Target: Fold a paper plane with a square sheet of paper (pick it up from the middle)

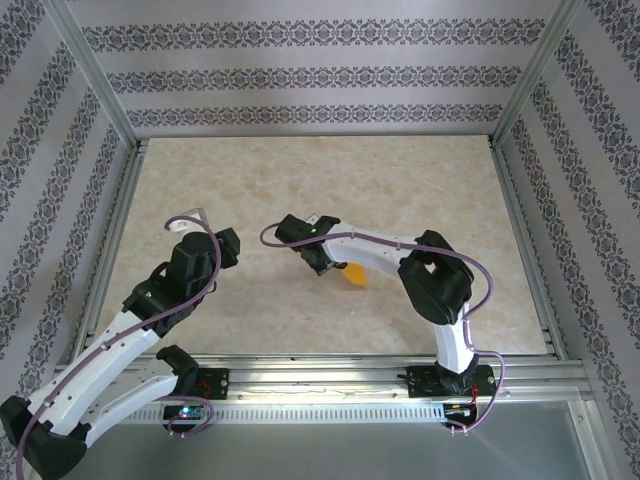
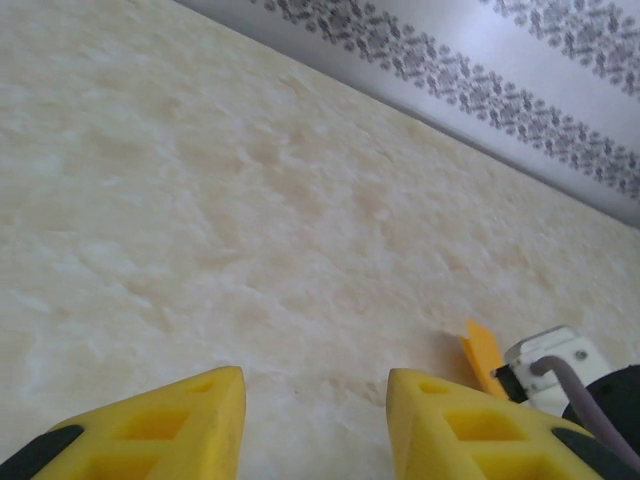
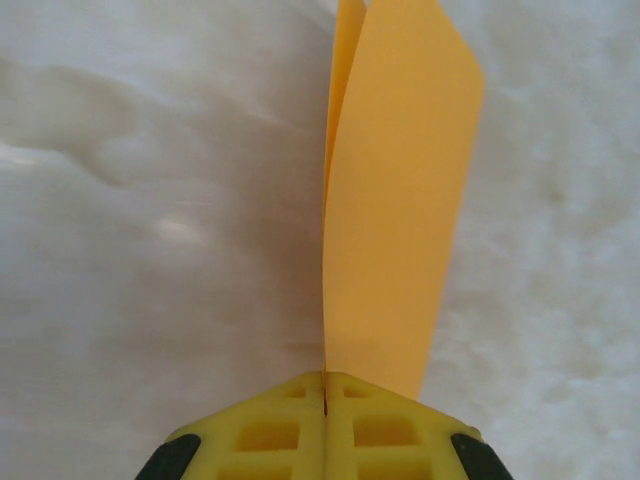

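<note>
My right gripper (image 3: 325, 385) is shut on the orange square sheet of paper (image 3: 400, 200). The sheet stands on edge in front of the fingers, folded into at least two layers that spread apart at the far end. Whether it has a paper plane's shape I cannot tell. From above, the sheet (image 1: 353, 275) pokes out beneath the right gripper (image 1: 335, 265) near the table's middle. My left gripper (image 2: 315, 385) is open over bare table with nothing between its yellow fingertips (image 2: 220, 390). It sits to the left (image 1: 200, 222), apart from the sheet (image 2: 483, 355).
The beige marbled tabletop (image 1: 300, 180) is bounded by patterned walls (image 1: 300, 75) and metal frame rails (image 1: 330, 365) at the near edge. The right arm's wrist (image 2: 560, 365) and its purple cable lie at the left wrist view's lower right.
</note>
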Available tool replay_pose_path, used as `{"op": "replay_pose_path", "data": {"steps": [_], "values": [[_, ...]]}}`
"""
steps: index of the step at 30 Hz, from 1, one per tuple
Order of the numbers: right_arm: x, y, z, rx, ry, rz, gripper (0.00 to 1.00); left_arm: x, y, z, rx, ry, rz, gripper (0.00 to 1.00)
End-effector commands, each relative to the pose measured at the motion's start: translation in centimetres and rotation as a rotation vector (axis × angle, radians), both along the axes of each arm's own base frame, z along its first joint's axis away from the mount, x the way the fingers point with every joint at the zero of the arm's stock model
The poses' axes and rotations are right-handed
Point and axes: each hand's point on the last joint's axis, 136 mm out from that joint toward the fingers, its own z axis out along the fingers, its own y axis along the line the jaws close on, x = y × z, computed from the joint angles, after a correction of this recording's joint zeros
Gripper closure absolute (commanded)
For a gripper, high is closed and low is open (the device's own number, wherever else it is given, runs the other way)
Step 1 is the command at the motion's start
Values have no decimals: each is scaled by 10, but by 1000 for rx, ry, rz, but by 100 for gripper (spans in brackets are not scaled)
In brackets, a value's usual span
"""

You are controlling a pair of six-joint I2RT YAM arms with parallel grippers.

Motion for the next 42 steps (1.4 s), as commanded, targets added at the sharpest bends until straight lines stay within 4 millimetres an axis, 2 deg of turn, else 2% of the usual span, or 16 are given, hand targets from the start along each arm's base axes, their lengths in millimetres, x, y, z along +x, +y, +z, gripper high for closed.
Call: {"op": "replay_pose_path", "data": {"steps": [1,5,7,10,12,13,15,17,20,23,27,30,34,39,42], "values": [[-15,30,-6,124,100,-14,94,-3,14,-11,21,25,61,59],[-21,58,-7,291,183,-8,81,0,6,-16,6,52,33,58],[-25,69,-5,405,244,-13,74,3,-5,-24,7,79,-18,55],[-26,77,10,610,299,-32,64,6,-20,-43,10,174,-84,55],[-26,75,27,761,308,-46,58,8,-34,-54,-5,224,-142,55],[-24,71,36,832,308,-53,58,9,-42,-59,-19,245,-173,55],[-19,38,31,845,285,-143,60,13,-59,-70,-56,291,-235,55],[-17,9,22,905,301,-207,70,16,-79,-83,-98,348,-300,60],[-16,-2,29,1180,389,-253,88,20,-112,-92,-209,394,-410,68],[-12,-19,24,1259,374,-311,97,25,-139,-98,-322,407,-495,68],[-14,-21,15,1250,422,-312,100,29,-158,-111,-374,478,-541,68],[-13,-25,-3,1228,436,-363,100,34,-168,-113,-420,488,-556,68],[-13,-24,-18,1228,468,-393,100,38,-173,-121,-420,521,-564,73],[-22,-28,-37,1198,503,-425,100,38,-178,-137,-408,585,-576,73],[-33,-41,-58,1109,511,-481,100,39,-184,-143,-430,600,-591,71]]}}
